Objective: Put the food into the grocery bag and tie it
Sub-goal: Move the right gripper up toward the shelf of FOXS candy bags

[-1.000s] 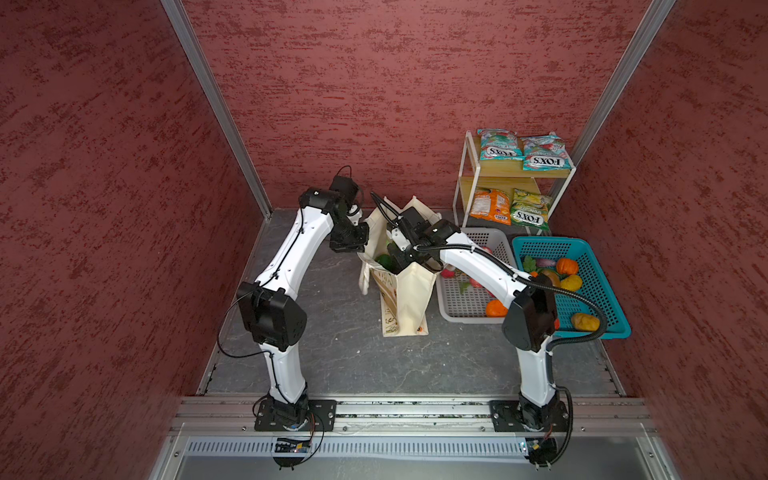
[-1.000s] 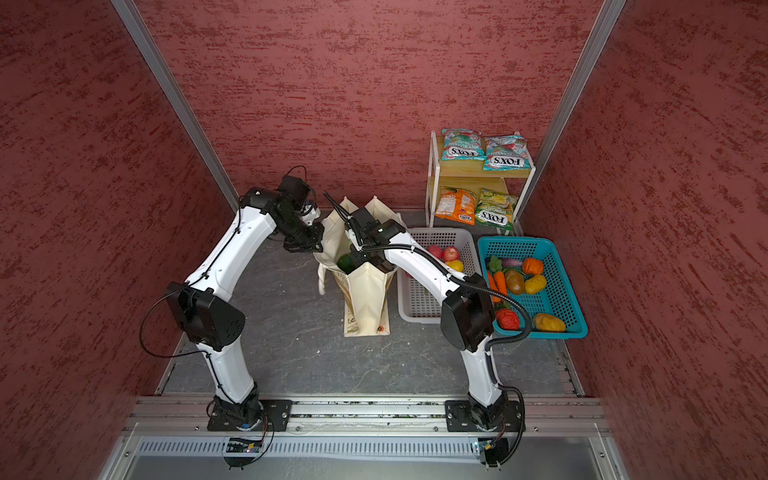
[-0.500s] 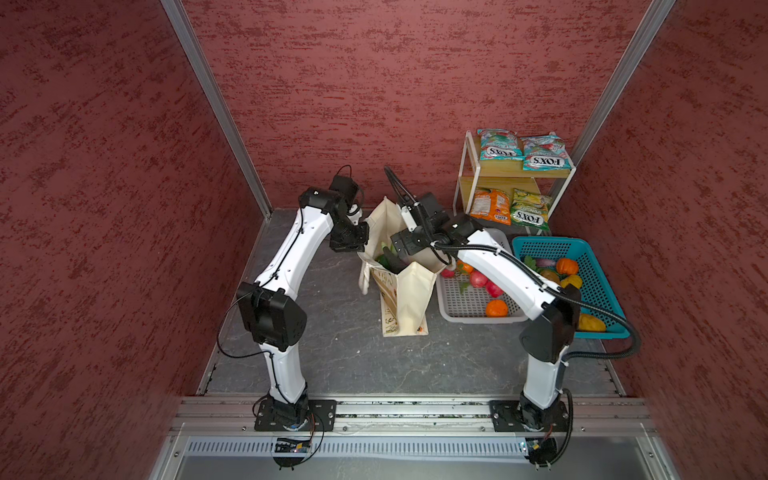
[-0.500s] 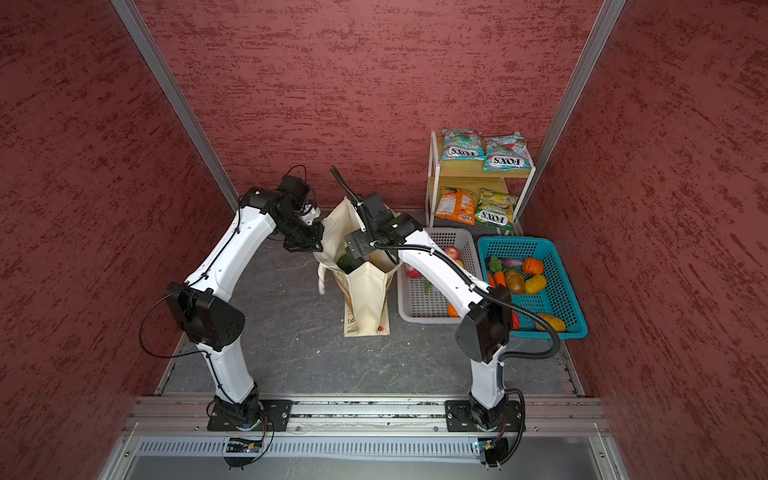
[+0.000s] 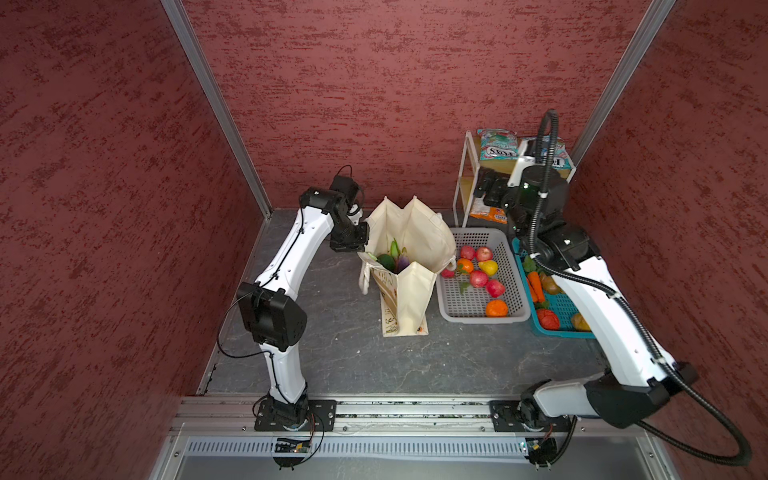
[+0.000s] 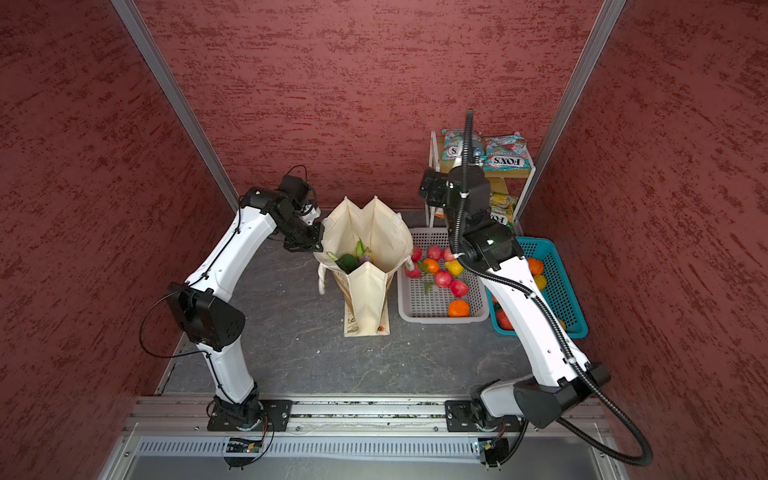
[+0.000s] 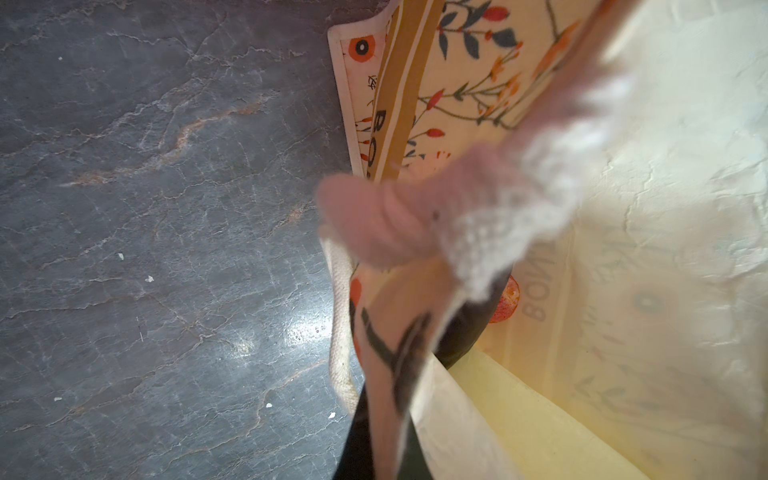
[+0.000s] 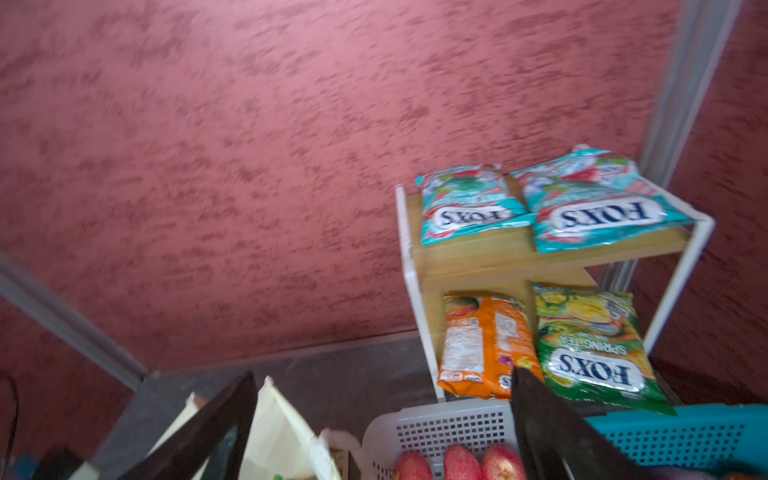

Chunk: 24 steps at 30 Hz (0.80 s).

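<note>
The left gripper (image 5: 353, 243) sits at the left rim of the grocery bag (image 5: 409, 286), its jaws closed tight on the cloth there. In the left wrist view the printed rim runs between the dark fingers (image 7: 469, 328), though the close cloth is blurred.

The bag stands upright on the grey floor, mouth open, its cream handle (image 5: 365, 276) hanging down the left side. Inside it, low against the left wall, lies the dark green vegetable (image 5: 385, 262). Just to the right of that is the purple eggplant. I cannot tell what lies under these two.

Touching the bag's right side is the grey basket (image 5: 482, 318), holding red apples (image 5: 478, 278) and oranges (image 5: 496, 308).

The right gripper (image 5: 484, 187) is well apart from the bag, up and to its far right, over the basket's back end. The right wrist view shows its jaws spread wide with nothing between the fingers (image 8: 548, 436).

Behind that gripper, further right of the bag, stands the white rack (image 8: 409, 266). The two teal FOX'S packets (image 8: 469, 208) (image 8: 598, 208) lie flat side by side on its top shelf. The orange packet (image 8: 482, 340) and the yellow-green packet (image 8: 590, 345) lie below them.

Farthest right of the bag is the blue basket (image 6: 569, 291), partly covered by the right arm.
</note>
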Each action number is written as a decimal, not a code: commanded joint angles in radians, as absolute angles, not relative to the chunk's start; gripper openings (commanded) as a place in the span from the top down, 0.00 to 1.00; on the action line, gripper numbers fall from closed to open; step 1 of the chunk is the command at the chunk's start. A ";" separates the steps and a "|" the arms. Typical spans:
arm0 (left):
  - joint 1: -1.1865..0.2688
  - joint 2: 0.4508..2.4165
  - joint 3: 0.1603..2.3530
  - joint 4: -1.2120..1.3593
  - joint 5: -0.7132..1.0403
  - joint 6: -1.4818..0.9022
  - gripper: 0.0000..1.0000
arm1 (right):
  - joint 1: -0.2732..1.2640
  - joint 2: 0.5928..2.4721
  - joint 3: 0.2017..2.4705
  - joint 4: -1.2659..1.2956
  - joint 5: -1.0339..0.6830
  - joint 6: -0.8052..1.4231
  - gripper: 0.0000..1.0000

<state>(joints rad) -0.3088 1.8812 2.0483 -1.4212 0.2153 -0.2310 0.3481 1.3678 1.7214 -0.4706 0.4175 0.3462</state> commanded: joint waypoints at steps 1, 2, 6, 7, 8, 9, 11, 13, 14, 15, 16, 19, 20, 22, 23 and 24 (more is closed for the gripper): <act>-0.313 1.885 2.072 -1.402 0.211 -0.233 1.00 | 0.246 1.345 1.678 -0.475 0.355 0.608 0.10; -0.314 1.884 2.072 -1.402 0.212 -0.233 1.00 | 0.216 1.338 1.665 -0.485 0.324 0.659 0.11; -0.318 1.882 2.069 -1.400 0.213 -0.233 1.00 | 0.082 1.320 1.595 -0.510 0.156 0.882 0.14; -0.317 1.882 2.069 -1.398 0.212 -0.233 1.00 | 0.054 1.316 1.573 -0.506 0.116 0.932 0.15; -0.318 1.880 2.068 -1.399 0.213 -0.233 1.00 | 0.031 1.311 1.557 -0.504 0.084 0.975 0.15; -0.318 1.878 2.068 -1.398 0.211 -0.233 1.00 | 0.005 1.306 1.539 -0.497 0.047 1.020 0.16; -0.318 1.878 2.066 -1.402 0.211 -0.233 1.00 | -0.035 1.301 1.496 -0.467 -0.024 1.095 0.17; -0.320 1.872 2.059 -1.401 0.210 -0.235 1.00 | -0.070 1.298 1.462 -0.434 -0.080 1.163 0.18; -0.320 1.867 2.051 -1.397 0.212 -0.236 1.00 | -0.080 1.298 1.450 -0.421 -0.100 1.187 0.18; -0.321 1.862 2.041 -1.392 0.214 -0.238 1.00 | -0.091 1.301 1.442 -0.407 -0.119 1.208 0.18; -0.321 1.858 2.033 -1.388 0.215 -0.240 1.00 | -0.097 1.306 1.444 -0.398 -0.130 1.219 0.19; -0.322 1.853 2.021 -1.385 0.218 -0.242 1.00 | -0.106 1.329 1.494 -0.398 -0.142 1.223 0.20; -0.323 1.852 2.022 -1.385 0.217 -0.242 1.00 | -0.109 1.340 1.521 -0.403 -0.141 1.222 0.20; -0.325 1.851 2.021 -1.384 0.219 -0.245 1.00 | -0.118 1.366 1.579 -0.419 -0.136 1.222 0.22; -0.327 1.851 2.022 -1.381 0.222 -0.245 1.00 | -0.124 1.383 1.614 -0.432 -0.133 1.225 0.22; -0.328 1.852 2.025 -1.382 0.225 -0.246 1.00 | -0.132 1.402 1.653 -0.447 -0.135 1.227 0.23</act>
